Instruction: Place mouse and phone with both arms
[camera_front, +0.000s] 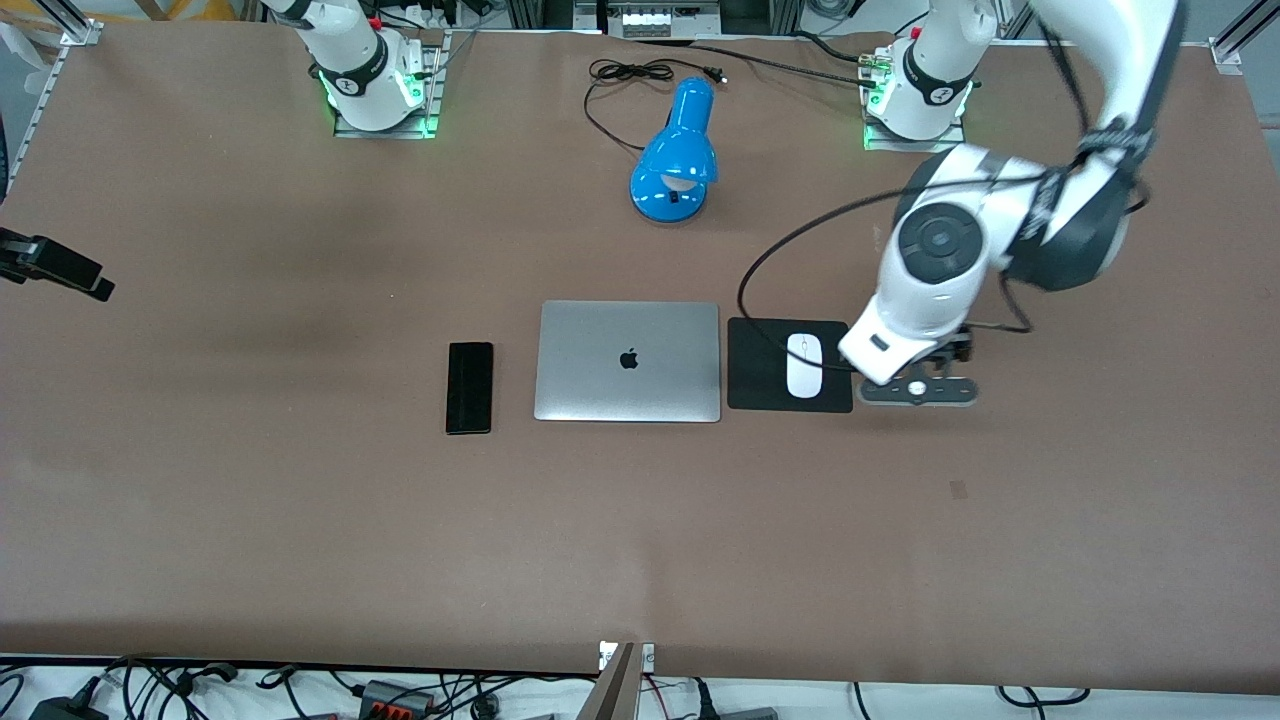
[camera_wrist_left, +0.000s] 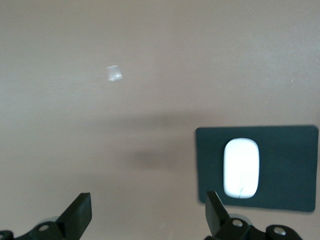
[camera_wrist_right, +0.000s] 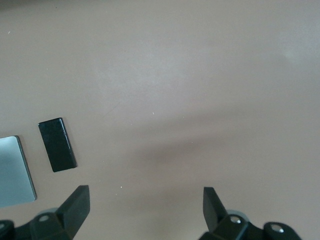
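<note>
The mouse (camera_front: 804, 365) lies on the black mouse pad (camera_front: 760, 365), beside the laptop (camera_front: 628, 361); the phone (camera_front: 469, 387) lies flat on the bench (camera_front: 300, 520) beside the laptop, toward the right arm's end. Both look placed, so the sound move is to lift clear without brushing either. The left gripper (camera_wrist_left: 147, 215) hangs wide and empty over bare bench just beside the pad; the right gripper (camera_wrist_right: 145, 210) — also spread, holding nothing — hovers over bare bench. Mouse and phone each run lengthwise toward the front camera.

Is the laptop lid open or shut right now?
Shut. The laptop lies flat on the table, lid down with its logo facing up, between the phone and the mouse pad.
</note>
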